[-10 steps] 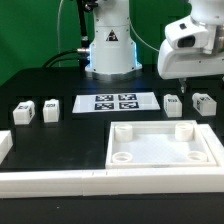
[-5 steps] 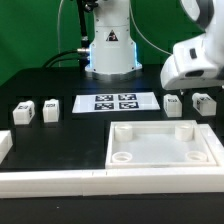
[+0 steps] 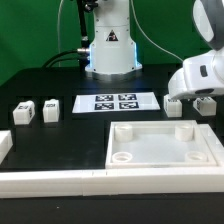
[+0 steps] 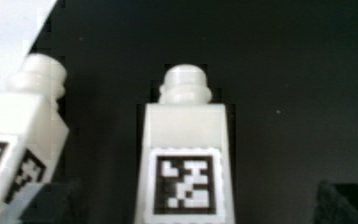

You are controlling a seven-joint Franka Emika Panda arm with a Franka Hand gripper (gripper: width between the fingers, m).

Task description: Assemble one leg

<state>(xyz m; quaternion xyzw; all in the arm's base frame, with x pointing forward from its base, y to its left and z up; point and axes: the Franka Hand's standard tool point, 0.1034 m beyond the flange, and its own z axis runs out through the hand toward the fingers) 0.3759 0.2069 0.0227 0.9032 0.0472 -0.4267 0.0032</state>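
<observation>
I see my gripper low on the exterior view's right | its jaws are wide open | the leg sits right under it, past the tray, a second leg just beside

The marker board and a white tray lie apart on the table
</observation>
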